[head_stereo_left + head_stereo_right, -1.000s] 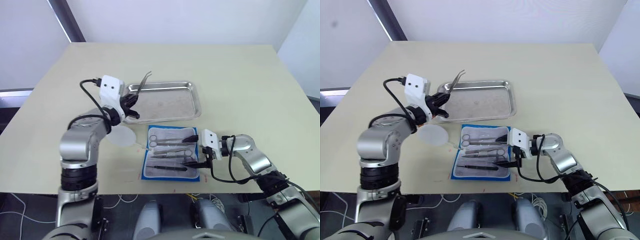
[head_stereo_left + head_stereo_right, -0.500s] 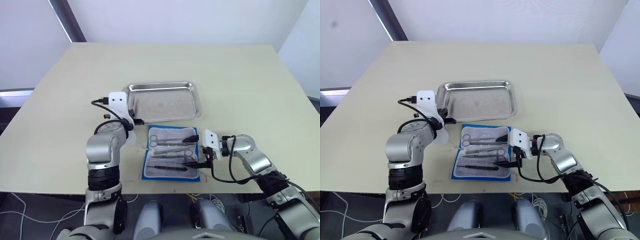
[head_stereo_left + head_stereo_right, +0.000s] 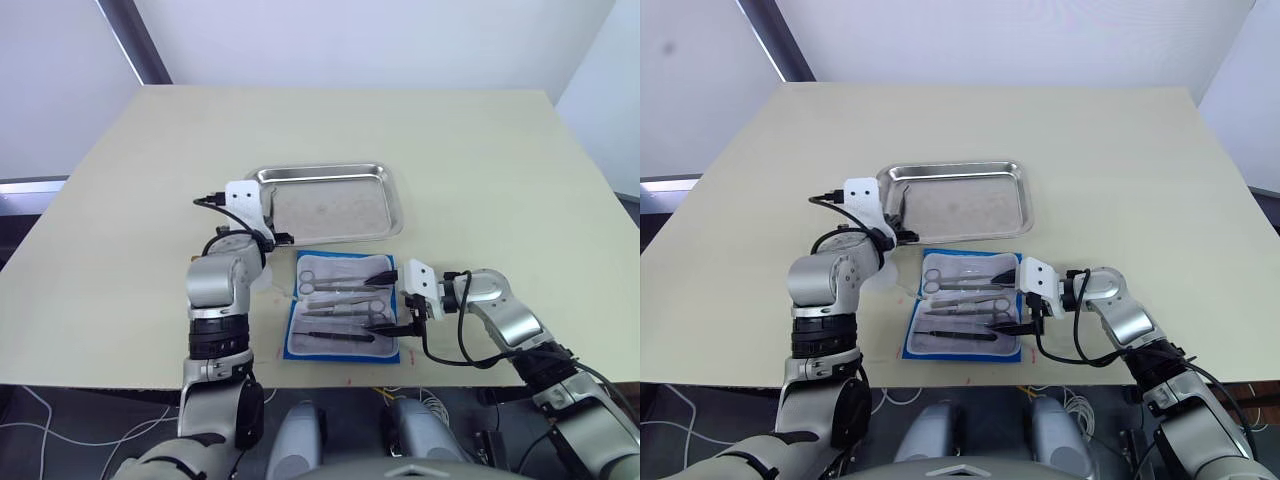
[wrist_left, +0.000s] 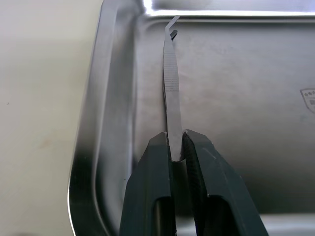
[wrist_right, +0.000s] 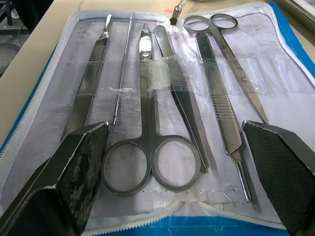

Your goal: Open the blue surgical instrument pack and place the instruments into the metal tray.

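Pale beige, the surface [image 3: 480, 150] fills the scene, with a white wall beyond its far edge. Nearest, close to the near edge, the blue surgical instrument pack [image 3: 343, 308] lies unzipped and flat, its pale lining up. Across that lining the instruments [image 5: 162, 105] lie side by side: two ring-handled scissors, tweezers, a thin probe and flat-handled tools, some under clear straps. The right pincer [image 3: 392, 323] sits at the pack's right edge with its two black fingers [image 5: 74, 167] spread wide, one on either side of the row, gripping nothing. Just left of the pack a pale round disc [image 3: 262, 283] lies on the surface; what it is I cannot tell. Beyond the pack, apart from it, sits the metal tray [image 3: 330, 203], long side facing the robot. The left pincer [image 4: 176, 152] is at the tray's near-left corner, clamped narrowly on a pair of bent-tipped tweezers [image 4: 171, 83] that reach over the tray floor, the tip seemingly at the far rim.
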You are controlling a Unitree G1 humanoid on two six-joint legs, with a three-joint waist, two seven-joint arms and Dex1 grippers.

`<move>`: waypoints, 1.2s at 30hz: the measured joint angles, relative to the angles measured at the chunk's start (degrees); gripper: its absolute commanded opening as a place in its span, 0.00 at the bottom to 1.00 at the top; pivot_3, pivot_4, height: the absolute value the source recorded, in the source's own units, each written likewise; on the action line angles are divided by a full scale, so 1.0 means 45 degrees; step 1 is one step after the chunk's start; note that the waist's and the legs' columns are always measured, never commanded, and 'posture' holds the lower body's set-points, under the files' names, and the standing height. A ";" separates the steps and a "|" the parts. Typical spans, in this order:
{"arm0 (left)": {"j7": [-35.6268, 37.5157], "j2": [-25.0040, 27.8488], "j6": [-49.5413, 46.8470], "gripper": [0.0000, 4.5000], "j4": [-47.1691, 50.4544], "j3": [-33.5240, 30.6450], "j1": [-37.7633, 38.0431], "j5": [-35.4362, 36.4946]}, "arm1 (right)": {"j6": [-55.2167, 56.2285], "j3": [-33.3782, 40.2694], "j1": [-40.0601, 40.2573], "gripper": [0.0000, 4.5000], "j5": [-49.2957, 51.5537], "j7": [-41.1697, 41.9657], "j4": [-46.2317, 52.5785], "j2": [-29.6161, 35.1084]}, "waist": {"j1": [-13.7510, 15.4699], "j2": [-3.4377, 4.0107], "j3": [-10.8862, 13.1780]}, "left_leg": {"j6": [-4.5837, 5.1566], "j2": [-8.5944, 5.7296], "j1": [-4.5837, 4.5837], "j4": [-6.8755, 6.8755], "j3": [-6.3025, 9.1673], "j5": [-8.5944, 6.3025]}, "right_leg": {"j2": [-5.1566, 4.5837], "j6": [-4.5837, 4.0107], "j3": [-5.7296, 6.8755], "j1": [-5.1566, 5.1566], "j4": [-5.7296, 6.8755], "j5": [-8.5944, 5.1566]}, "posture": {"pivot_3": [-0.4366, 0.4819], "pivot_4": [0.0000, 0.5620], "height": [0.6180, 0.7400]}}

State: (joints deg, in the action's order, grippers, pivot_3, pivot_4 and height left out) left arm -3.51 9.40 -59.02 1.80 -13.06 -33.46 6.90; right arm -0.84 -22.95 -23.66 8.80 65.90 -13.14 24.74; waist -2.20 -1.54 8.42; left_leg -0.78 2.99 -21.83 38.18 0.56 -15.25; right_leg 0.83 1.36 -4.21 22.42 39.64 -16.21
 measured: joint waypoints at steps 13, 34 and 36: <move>-0.0145 -0.0256 0.0141 0.02 -0.0070 -0.0189 -0.0003 0.0072 | 0.0040 0.0001 -0.0002 1.00 0.0008 0.0005 -0.0033 -0.0008 | -0.0003 0.0000 0.0000 | -0.0001 0.0000 0.0000 -0.0007 -0.0003 0.0000 | -0.0001 0.0001 0.0001 0.0000 -0.0008 0.0000 | 0.48 0.27 1.00; -0.0428 -0.0225 0.0543 0.52 -0.0304 -0.0197 -0.0099 0.0075 | 0.0054 -0.0001 -0.0023 1.00 0.0009 0.0016 -0.0074 -0.0043 | -0.0015 -0.0001 0.0001 | -0.0002 -0.0001 0.0002 -0.0022 -0.0003 0.0000 | 0.0000 0.0002 0.0001 0.0000 -0.0022 0.0001 | 0.48 0.27 1.00; -0.0376 -0.0144 0.0870 0.52 -0.0303 -0.0123 -0.0089 0.0001 | 0.0056 -0.0001 -0.0024 1.00 0.0009 0.0019 -0.0078 -0.0043 | -0.0016 -0.0001 0.0000 | -0.0002 -0.0001 0.0002 -0.0023 -0.0003 0.0000 | -0.0001 0.0002 0.0001 0.0000 -0.0024 0.0001 | 0.48 0.27 1.00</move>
State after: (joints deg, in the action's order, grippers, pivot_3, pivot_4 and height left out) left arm -5.21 8.76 -55.10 0.43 -13.61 -33.87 6.90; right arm -0.59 -22.95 -23.77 8.84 65.99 -13.49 24.55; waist -2.27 -1.55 8.42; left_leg -0.79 2.99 -21.83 38.07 0.54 -15.25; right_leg 0.82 1.37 -4.21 22.42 39.53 -16.20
